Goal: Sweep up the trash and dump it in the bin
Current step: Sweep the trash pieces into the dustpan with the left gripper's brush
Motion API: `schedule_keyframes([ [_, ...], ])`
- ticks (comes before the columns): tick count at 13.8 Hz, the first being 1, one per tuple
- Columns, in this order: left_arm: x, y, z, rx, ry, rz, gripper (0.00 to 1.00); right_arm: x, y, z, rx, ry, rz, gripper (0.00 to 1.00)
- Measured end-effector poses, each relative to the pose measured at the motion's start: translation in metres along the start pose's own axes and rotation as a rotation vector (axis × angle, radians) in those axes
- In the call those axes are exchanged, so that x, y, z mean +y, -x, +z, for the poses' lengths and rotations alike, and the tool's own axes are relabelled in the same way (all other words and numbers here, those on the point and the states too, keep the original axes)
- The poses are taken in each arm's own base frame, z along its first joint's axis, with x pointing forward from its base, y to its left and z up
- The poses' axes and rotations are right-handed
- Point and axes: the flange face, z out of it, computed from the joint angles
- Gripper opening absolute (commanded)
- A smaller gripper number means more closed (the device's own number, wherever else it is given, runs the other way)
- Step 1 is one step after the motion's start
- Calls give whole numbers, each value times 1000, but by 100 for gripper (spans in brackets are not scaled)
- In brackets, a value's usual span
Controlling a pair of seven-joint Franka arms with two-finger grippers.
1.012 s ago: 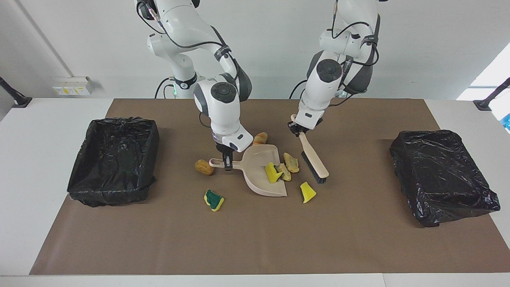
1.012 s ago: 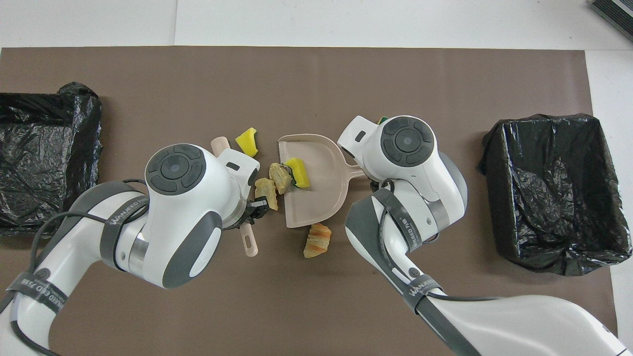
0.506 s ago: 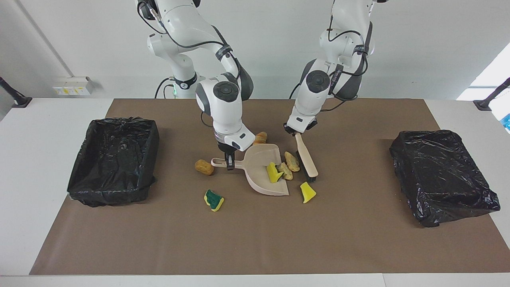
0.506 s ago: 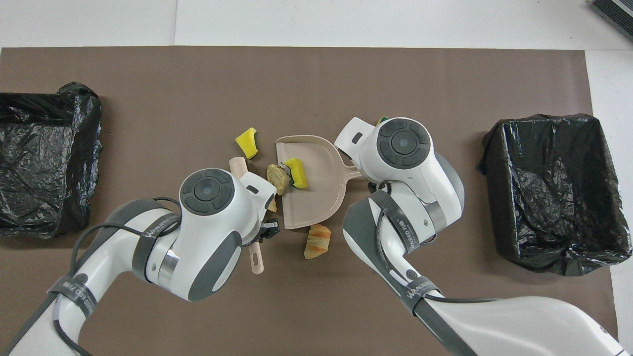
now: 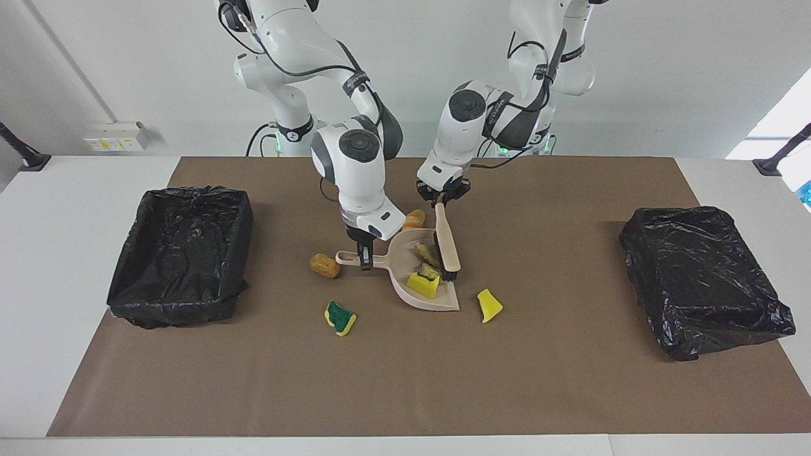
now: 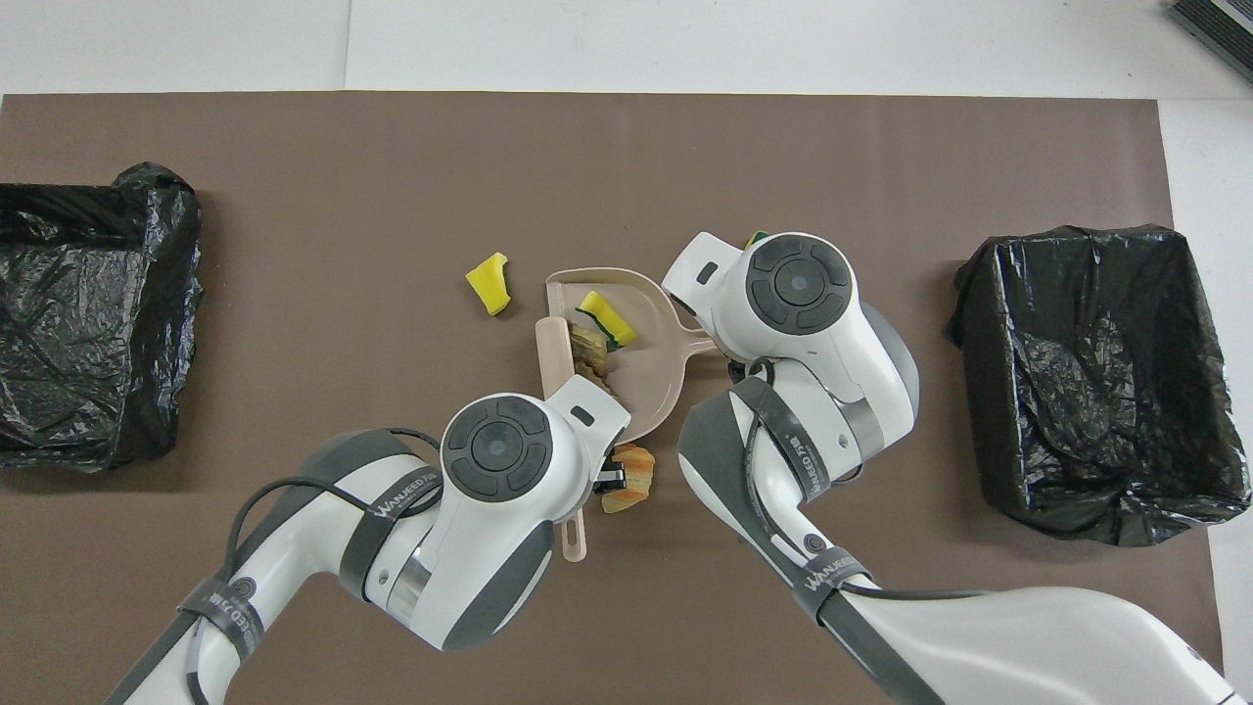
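my right fingers (image 5: 363, 258) pinch the dustpan (image 5: 413, 297) handle flat on the table; my left fingers (image 5: 443, 197) clamp the brush (image 5: 447, 244), bristles in the pan with three scraps (image 5: 423, 284). four scraps lie around the pan.

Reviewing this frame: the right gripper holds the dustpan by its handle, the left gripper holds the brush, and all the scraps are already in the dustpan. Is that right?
Not quite: only some scraps are in the dustpan. The facing view shows a yellow scrap, a green-backed sponge piece and two tan lumps on the mat beside it. The right gripper does hold the dustpan's handle and the left gripper the brush.
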Motion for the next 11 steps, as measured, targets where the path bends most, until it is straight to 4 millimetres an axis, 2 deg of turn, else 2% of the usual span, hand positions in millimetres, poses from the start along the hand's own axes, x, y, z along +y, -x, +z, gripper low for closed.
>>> schedule_keyframes([
  [3,4,1,-7,-4,-2,7,0,0,0,0,0,0,0,0],
  [6,-10,-7,-12,-30,-44,-4,0,0,1,1,0,-1,1,0],
  [8,-29,-26,-28,-29,-77,11,0,0,1,1,0,-2,2,0],
  [11,-76,-67,-54,-4,-116,58,0,1,3,2,-1,-3,6,0],
])
